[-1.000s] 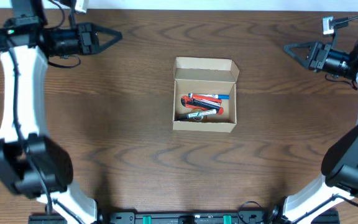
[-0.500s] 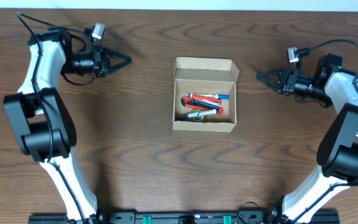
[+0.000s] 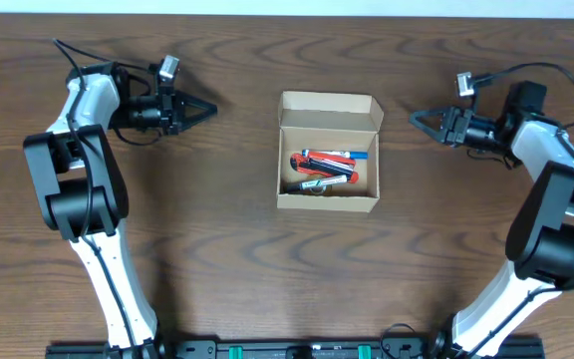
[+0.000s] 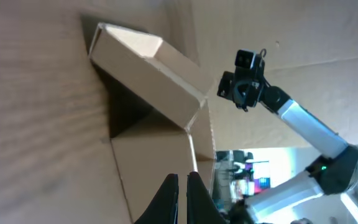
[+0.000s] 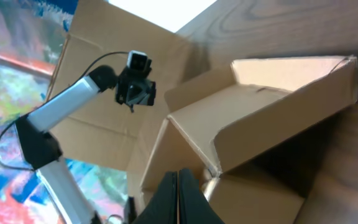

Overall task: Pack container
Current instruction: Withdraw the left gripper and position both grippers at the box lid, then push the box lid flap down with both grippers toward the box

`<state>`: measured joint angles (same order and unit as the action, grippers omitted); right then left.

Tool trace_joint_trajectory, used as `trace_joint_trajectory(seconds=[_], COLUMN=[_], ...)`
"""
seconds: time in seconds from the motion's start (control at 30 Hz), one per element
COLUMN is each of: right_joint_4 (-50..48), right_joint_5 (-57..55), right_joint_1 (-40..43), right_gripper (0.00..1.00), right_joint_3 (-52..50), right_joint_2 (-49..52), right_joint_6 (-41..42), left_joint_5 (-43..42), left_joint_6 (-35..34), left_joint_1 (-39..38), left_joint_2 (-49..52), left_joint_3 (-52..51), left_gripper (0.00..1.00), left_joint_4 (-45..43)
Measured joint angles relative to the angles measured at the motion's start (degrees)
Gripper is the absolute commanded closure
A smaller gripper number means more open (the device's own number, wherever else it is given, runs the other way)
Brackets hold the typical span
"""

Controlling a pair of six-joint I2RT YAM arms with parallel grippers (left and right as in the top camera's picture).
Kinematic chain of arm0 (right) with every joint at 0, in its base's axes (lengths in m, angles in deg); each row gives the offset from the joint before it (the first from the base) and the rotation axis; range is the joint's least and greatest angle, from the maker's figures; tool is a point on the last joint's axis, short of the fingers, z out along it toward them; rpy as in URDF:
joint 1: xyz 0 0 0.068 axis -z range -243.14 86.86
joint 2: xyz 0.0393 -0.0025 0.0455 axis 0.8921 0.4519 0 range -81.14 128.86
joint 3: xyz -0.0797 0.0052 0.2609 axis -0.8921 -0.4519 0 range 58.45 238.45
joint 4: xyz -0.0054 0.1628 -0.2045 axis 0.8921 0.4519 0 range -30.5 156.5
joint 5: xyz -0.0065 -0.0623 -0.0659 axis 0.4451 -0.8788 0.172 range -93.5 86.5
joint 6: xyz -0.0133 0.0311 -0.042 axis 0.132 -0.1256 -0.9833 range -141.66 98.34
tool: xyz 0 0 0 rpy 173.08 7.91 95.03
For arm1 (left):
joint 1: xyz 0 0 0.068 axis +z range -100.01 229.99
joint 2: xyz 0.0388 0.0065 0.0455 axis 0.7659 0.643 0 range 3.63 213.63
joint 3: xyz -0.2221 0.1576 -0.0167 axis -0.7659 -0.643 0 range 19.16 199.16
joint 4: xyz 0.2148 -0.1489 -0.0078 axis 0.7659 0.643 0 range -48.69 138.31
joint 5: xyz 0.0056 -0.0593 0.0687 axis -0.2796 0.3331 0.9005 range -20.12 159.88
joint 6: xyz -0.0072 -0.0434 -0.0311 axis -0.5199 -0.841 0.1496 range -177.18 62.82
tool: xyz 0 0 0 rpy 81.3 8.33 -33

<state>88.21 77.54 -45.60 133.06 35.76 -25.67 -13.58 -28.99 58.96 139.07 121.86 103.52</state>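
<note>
The container (image 3: 328, 200) is a small tan cardboard box at the middle of the table, its flap lid open and standing at the far side. Inside lie several red, blue and black pens and cutters (image 3: 324, 168). My left gripper (image 3: 211, 106) is shut and empty, left of the box, pointing at it. My right gripper (image 3: 414, 119) is shut and empty, right of the box, pointing at it. The box shows in the left wrist view (image 4: 148, 62) and the right wrist view (image 5: 278, 112). The fingers show there too (image 4: 183, 180) (image 5: 178, 177).
The brown wooden table (image 3: 207, 239) runs all round the box. The opposite arm shows in each wrist view (image 4: 253, 74) (image 5: 129, 81). A black rail (image 3: 297, 349) lies along the front edge.
Both arms have swung down from the far corners and turned inward. Both grippers now sit lower and closer to the box, pointing at its sides. The box has not moved.
</note>
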Motion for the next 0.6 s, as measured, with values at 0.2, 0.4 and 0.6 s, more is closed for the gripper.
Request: trace_joint_trajectory(seconds=[0.2,0.4,0.6], right_joint_4=[-11.47,-14.75,-15.1], right_joint_5=[0.17,0.85,1.29], right_joint_1=[-2.19,-2.45,-2.47], right_gripper=[0.99,0.99,0.99], right_joint_3=[-0.04,-0.09,-0.09], right_joint_2=[6.86,12.11,13.42], right_joint_6=[11.5,17.11,18.53], left_joint_5=[-0.02,0.07,0.04], left_joint_6=[-9.25,-20.13,-25.88], left_joint_1=[-3.61,-6.12,-6.4], left_joint_2=[0.0,0.0,0.26], left_joint_3=[0.0,0.0,0.0], left_gripper=[0.94,0.94,0.94], left_joint_4=[-11.82,-22.08,-24.83])
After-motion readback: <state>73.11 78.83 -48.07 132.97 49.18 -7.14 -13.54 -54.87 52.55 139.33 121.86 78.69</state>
